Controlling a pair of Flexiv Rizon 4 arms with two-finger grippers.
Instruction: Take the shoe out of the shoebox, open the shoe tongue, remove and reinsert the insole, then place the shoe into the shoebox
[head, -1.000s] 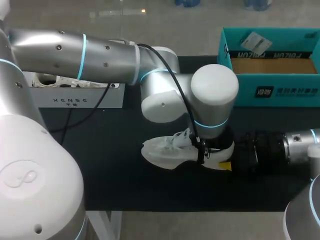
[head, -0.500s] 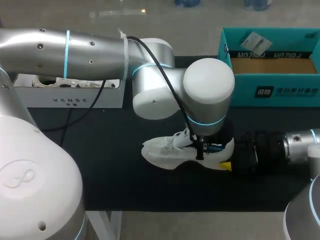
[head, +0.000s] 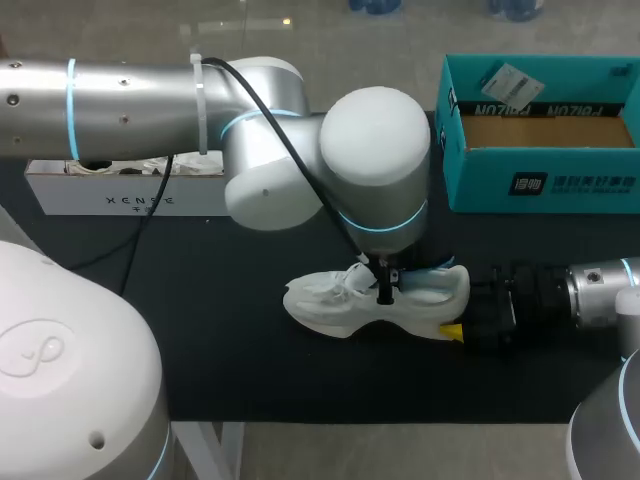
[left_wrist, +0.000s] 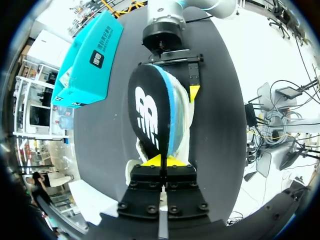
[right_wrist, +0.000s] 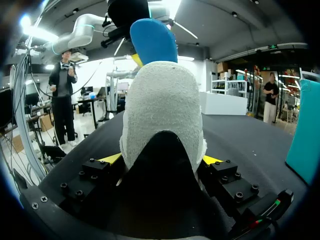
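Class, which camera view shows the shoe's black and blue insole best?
The left wrist view: the black-topped, blue-edged insole shows its broad printed face, pinched in the left gripper. The right wrist view shows only its blue end above the white shoe. In the head view the left arm hides most of it.

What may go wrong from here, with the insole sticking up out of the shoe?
1. The left gripper pinches the insole only at a thin edge, so the insole may slip free during the pull.
2. The right gripper holds the shoe only at its heel. If the insole sticks inside, the pull might lift the shoe or tilt it out of that grip.
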